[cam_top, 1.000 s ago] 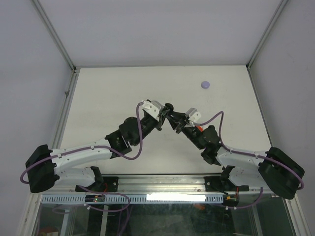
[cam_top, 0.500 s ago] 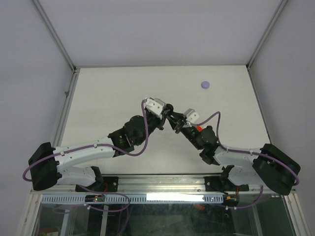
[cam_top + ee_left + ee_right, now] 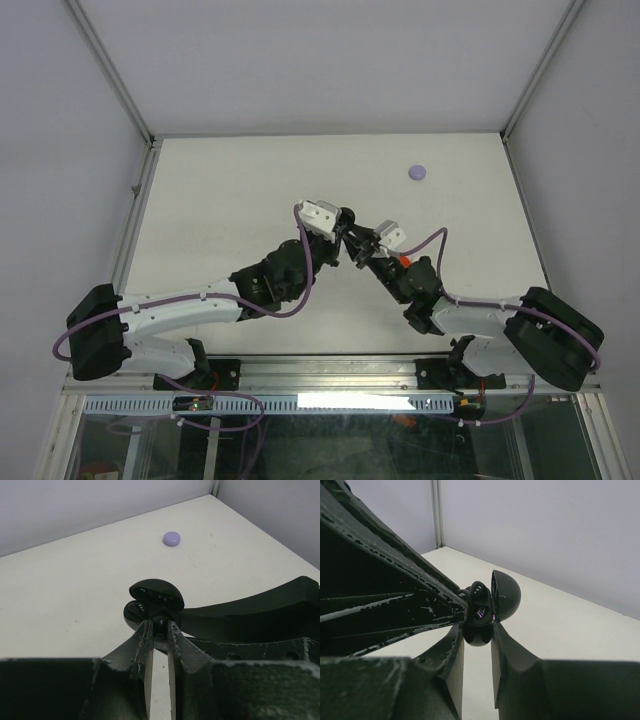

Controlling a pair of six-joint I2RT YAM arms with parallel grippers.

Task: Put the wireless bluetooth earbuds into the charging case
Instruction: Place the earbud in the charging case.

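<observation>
Both grippers meet above the middle of the table. My right gripper [image 3: 478, 636] is shut on the rounded base of a black charging case [image 3: 479, 634], held off the table. Its domed lid [image 3: 506, 595] stands open. My left gripper [image 3: 159, 625] is shut on a tiny black earbud [image 3: 161, 622], pressed against the open case [image 3: 156, 596] at its mouth. In the right wrist view the earbud [image 3: 479, 591] sits at the case's top, with the left fingers [image 3: 395, 597] coming in from the left. From above, the left gripper [image 3: 343, 231] and right gripper [image 3: 356, 243] touch tip to tip.
A pale purple round disc [image 3: 418, 172] lies alone at the far right of the table [image 3: 220, 200], also seen in the left wrist view as a purple disc [image 3: 171, 538]. Grey walls and metal posts close in the table's back and sides.
The left arm has turned its gripper and lowered it slightly at the case. The right gripper has shifted slightly left. Both grips are unchanged.
</observation>
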